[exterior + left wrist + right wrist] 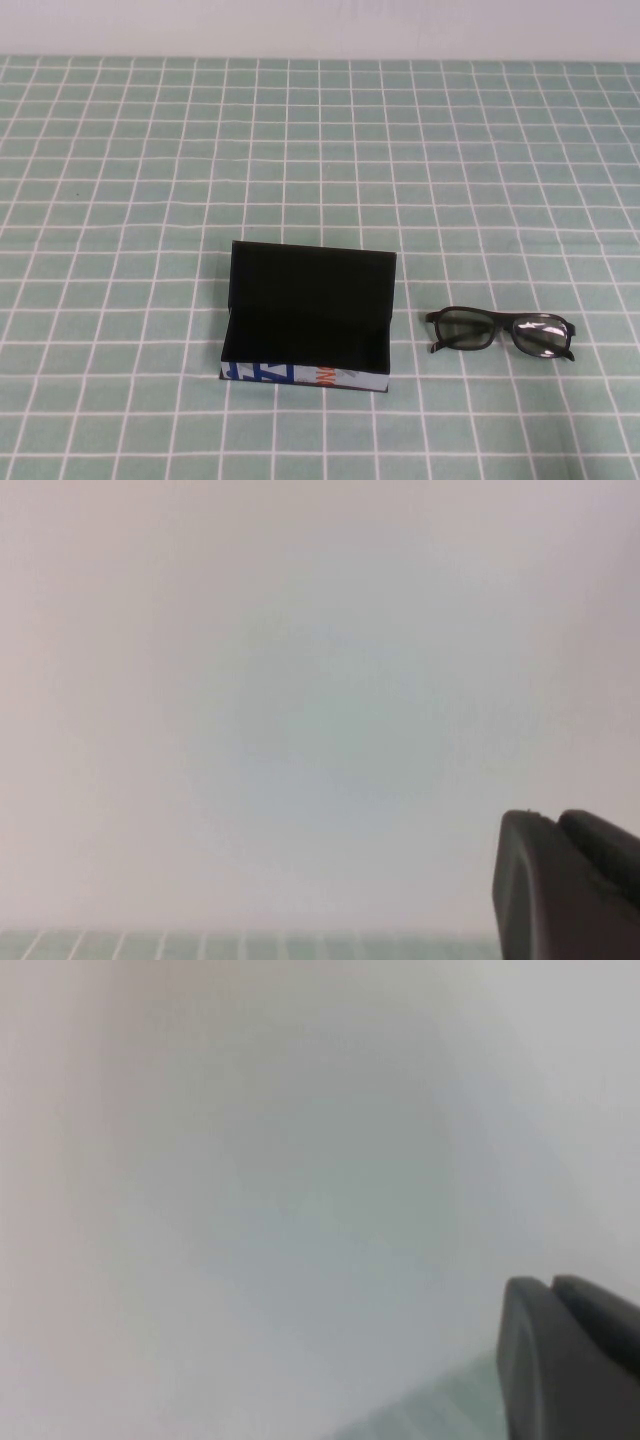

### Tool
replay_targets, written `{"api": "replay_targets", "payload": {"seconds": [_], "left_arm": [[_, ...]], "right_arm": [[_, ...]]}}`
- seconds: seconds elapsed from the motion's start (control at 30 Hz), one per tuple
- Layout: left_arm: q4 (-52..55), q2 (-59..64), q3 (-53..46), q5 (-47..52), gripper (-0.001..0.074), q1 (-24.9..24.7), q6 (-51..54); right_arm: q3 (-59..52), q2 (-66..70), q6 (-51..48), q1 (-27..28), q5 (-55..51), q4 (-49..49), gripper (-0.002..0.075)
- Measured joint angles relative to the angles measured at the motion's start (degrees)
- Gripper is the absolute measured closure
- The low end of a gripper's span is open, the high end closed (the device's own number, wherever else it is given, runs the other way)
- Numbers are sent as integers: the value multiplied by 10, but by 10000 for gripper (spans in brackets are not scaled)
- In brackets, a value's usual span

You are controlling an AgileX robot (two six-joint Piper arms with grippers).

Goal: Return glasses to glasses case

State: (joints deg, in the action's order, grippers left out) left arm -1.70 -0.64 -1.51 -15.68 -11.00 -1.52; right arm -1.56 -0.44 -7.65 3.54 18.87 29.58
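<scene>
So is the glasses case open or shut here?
Open: the glasses case has its lid raised, its black inside empty. The glasses lie beside it. Left gripper and right gripper are away.

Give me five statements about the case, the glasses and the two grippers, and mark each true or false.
1. The glasses case stands open. True.
2. The glasses lie inside the case. False: they rest on the checked cloth, on the case's right, apart from it.
3. The case's printed side faces the robot. True.
4. The right gripper holds the glasses. False: it is away from them, facing a blank wall.
5. The left gripper touches the case. False: it appears only in the left wrist view, near the cloth's far edge.
</scene>
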Motion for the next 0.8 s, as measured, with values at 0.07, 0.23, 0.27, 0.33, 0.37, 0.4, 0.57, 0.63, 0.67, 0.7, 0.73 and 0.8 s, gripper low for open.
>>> {"api": "replay_targets", "payload": {"seconds": [0.07, 0.23, 0.27, 0.33, 0.37, 0.4, 0.57, 0.63, 0.67, 0.7, 0.73, 0.8], "left_arm": [[0, 0, 0, -53, 737, 0, -36], [0, 0, 0, -196, 737, 0, -89], [0, -1, 1, -209, 737, 0, -93], [0, -1, 15, -210, 737, 0, -96], [0, -1, 27, -205, 737, 0, -97], [0, -1, 39, -200, 737, 0, -97], [3, 0, 121, -180, 737, 0, -95], [4, 13, 157, -180, 737, 0, -91], [4, 25, 174, -180, 737, 0, -90], [4, 40, 187, -180, 737, 0, -88], [4, 56, 203, -180, 737, 0, -87], [9, 87, 233, -168, 737, 0, -86]], "right_arm": [[0, 0, -2, 0, 37, -16, 739], [33, 0, -3, 0, 63, -64, 739], [51, 0, -4, 0, 63, -75, 739], [87, 0, -4, 0, 63, -97, 739], [107, -1, -5, 0, 60, -106, 739], [126, -1, -5, 0, 57, -111, 739], [208, 4, -5, 0, 40, -124, 739], [240, 23, -5, 0, 40, -127, 739], [259, 35, -5, 0, 40, -129, 739], [278, 46, 0, 0, 40, -129, 739], [298, 61, 6, 0, 37, -129, 739], [336, 89, 14, 0, 16, -129, 739]]}}
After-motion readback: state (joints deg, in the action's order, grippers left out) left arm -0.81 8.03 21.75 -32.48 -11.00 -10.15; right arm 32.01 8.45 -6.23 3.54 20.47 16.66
